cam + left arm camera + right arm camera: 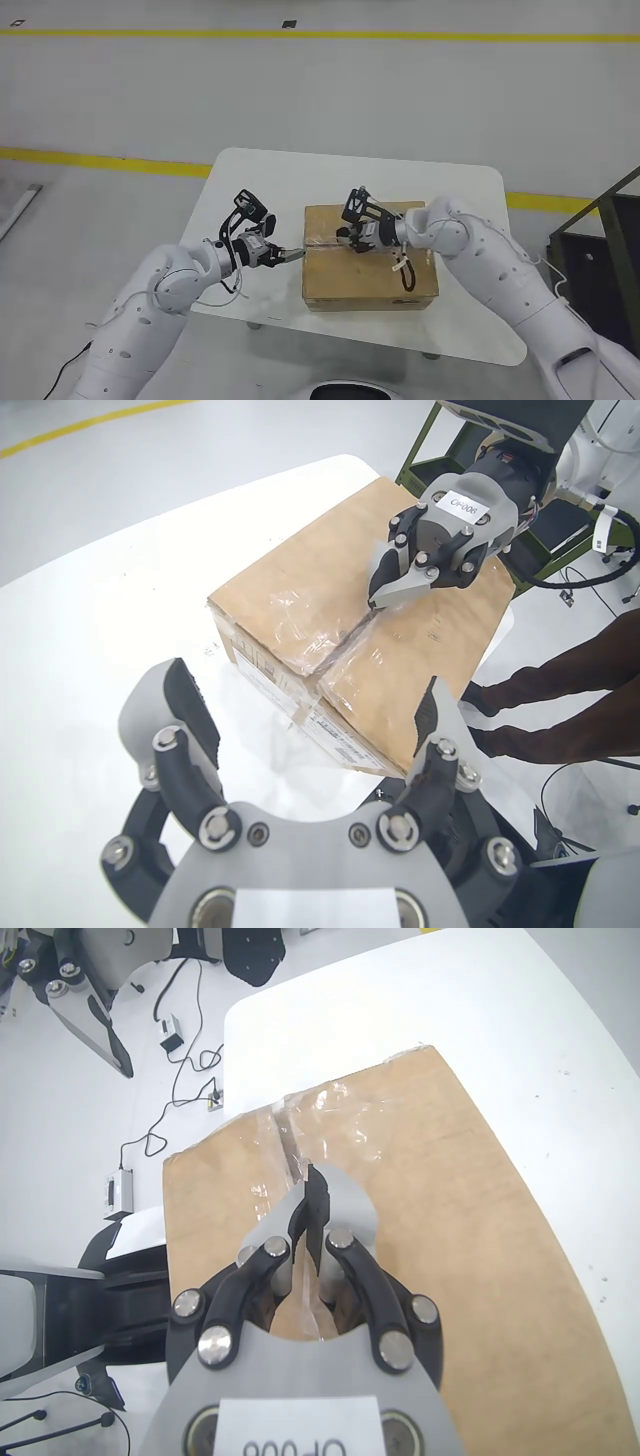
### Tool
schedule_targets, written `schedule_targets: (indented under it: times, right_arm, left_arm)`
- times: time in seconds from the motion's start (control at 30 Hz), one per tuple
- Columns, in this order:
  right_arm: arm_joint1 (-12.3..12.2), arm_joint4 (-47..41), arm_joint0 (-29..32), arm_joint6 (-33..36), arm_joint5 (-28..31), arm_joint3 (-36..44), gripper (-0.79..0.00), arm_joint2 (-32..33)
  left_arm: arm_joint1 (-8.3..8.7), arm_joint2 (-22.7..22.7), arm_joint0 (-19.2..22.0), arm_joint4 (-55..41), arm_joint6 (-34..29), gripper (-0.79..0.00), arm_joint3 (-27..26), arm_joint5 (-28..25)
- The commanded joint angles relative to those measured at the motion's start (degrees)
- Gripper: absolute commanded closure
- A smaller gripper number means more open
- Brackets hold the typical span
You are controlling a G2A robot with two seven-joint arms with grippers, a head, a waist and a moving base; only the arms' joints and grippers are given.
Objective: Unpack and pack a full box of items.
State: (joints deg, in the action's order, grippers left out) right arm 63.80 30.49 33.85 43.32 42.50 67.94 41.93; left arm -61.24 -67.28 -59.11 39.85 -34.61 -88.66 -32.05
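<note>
Top view puts the right gripper [343,238] near frame centre, its fingers clenched together with the tips down on the clear tape [285,1138] that runs along the middle seam of the cardboard box [370,275]. The left gripper [295,255] hangs released, fingers spread wide, just beside the box's left end and over the white worktop [270,180]. The box sits near the worktop's middle, flaps shut.

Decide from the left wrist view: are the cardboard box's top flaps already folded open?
No, the flaps of the box lie flat and closed under clear tape, with the right gripper at the seam.
</note>
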Motion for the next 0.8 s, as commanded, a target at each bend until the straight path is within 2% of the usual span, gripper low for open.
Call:
schedule_targets:
  times: [0.0,0.43,0.67,0.77]
  right_arm:
    - [-0.1,0.2,0.4,0.3,0.0,0.1,0.000,0.0]
    - [-1.1,5.1,1.9,-3.1,1.0,1.7,0.000,3.0]
    - [-2.1,4.3,3.9,-4.5,5.4,6.4,0.000,5.5]
    - [-2.2,4.4,4.1,-3.2,5.5,7.5,0.000,5.1]
  left_arm:
    - [0.01,0.1,0.0,-0.1,0.0,-0.785,0.0,0.1]
    - [0.04,0.5,0.1,0.3,0.3,-0.785,0.3,0.3]
    - [0.09,0.5,0.1,0.3,0.5,-0.785,0.4,0.3]
    - [0.12,0.5,0.1,0.3,0.6,-0.785,0.3,0.3]
